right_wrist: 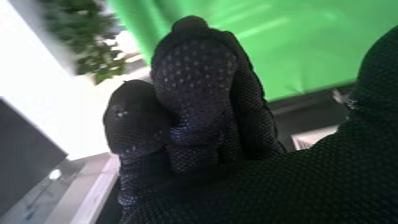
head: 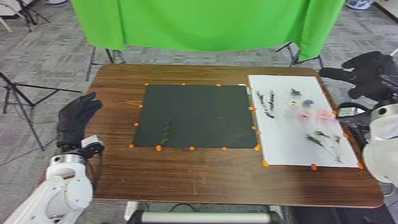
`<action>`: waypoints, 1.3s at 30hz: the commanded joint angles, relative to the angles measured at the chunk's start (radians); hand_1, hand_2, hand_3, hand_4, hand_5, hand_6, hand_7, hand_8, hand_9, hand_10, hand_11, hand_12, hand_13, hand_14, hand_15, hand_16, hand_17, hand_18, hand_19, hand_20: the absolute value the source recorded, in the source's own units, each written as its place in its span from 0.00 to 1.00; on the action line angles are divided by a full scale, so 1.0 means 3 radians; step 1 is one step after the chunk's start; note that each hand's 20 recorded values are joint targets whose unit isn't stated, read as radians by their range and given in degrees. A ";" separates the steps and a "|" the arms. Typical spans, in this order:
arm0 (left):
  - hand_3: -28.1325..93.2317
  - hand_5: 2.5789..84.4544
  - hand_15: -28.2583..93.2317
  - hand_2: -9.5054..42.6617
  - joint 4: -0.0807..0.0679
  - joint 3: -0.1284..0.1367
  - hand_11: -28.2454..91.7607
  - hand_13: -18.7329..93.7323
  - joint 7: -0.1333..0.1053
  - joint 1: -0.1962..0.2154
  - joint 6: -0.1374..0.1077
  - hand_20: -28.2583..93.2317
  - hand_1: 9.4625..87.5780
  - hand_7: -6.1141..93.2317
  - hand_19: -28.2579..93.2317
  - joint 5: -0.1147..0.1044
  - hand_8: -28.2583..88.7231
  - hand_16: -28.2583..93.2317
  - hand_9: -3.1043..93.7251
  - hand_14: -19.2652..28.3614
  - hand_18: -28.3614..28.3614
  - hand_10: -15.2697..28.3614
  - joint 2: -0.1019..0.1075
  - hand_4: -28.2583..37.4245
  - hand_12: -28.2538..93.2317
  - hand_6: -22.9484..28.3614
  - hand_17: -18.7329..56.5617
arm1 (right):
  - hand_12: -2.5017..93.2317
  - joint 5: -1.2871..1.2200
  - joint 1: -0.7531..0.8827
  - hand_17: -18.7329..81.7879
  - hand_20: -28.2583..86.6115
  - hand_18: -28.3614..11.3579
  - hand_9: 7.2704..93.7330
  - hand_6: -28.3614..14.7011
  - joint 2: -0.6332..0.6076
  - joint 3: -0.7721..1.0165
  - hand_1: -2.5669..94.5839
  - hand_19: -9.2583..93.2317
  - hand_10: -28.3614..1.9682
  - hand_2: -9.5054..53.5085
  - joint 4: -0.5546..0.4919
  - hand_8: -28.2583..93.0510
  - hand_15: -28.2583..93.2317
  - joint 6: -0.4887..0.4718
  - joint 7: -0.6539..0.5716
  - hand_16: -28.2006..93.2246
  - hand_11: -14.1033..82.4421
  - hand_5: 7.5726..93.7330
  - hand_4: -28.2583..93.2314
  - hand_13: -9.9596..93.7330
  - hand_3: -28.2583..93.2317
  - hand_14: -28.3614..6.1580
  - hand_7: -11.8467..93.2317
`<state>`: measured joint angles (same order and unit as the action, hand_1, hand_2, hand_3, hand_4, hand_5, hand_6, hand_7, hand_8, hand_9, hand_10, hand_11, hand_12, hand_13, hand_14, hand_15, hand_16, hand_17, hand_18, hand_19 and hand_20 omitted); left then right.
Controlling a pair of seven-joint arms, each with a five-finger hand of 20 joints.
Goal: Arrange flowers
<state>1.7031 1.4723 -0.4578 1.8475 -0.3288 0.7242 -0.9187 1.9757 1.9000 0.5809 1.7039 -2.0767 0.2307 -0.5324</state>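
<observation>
One empty, black-gloved right hand [head: 362, 72], loosely spread, hangs beside the rectangular white sheet [head: 282, 151] bearing pale pink blossoms [head: 325, 115] and leafy green stems [head: 314, 140]. Only a slender green sprig [head: 166, 133] lies on the square black mat [head: 200, 112]; arranging has barely begun.

From high on the near side, the head view faces forward and down over the desk [head: 195, 172]. The right wrist view looks closely past the right hand [head: 368, 69]; both share the green cloth [head: 209, 25].
</observation>
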 commanded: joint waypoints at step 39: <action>0.84 0.61 0.43 0.26 -0.0002 -0.0040 0.44 0.52 0.0076 0.0003 0.0029 0.40 0.17 0.27 0.35 -0.0012 0.18 0.25 0.55 0.76 0.74 0.65 -0.0035 0.00 0.38 0.48 0.37 | 0.24 0.0098 0.0769 0.90 0.57 0.48 1.00 0.58 0.0258 -0.0078 0.64 1.00 0.51 0.03 0.0183 0.37 0.71 0.0118 -0.0458 0.43 0.45 0.87 0.11 1.00 0.68 0.73 0.31</action>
<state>1.7096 1.4679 -0.4464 1.8541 -0.3288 0.7250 -0.9202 1.9895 2.1381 0.6692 1.6747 -2.0204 0.2389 -0.6777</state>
